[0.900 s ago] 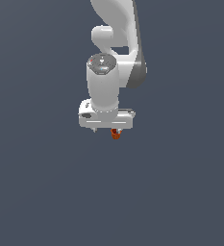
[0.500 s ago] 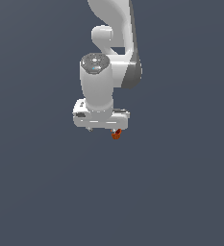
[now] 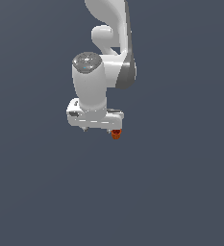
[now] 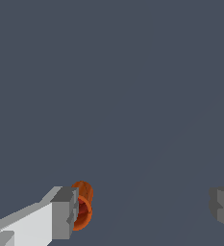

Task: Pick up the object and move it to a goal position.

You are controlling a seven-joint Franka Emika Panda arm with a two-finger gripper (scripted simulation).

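Orange-red and tiny, the cup (image 3: 116,134) sits just below one end of our white claw (image 3: 98,129) in the exterior view, toward that view's right. In the wrist view the cup (image 4: 82,211) is partly hidden behind the tip of one finger (image 4: 65,214), while the other finger (image 4: 223,204) stands well apart across a wide gap. So our claw is spread open and grips nothing; the cup stands free beside one finger, not centred between the two. The plain dark grey floor (image 3: 180,192) shows no edges or goal marker that we can make out. We judge we are in the approach-and-align step, before the grasp. Next we should shift sideways to centre the cup, then close gently, since a one-sided push could topple or slide it.
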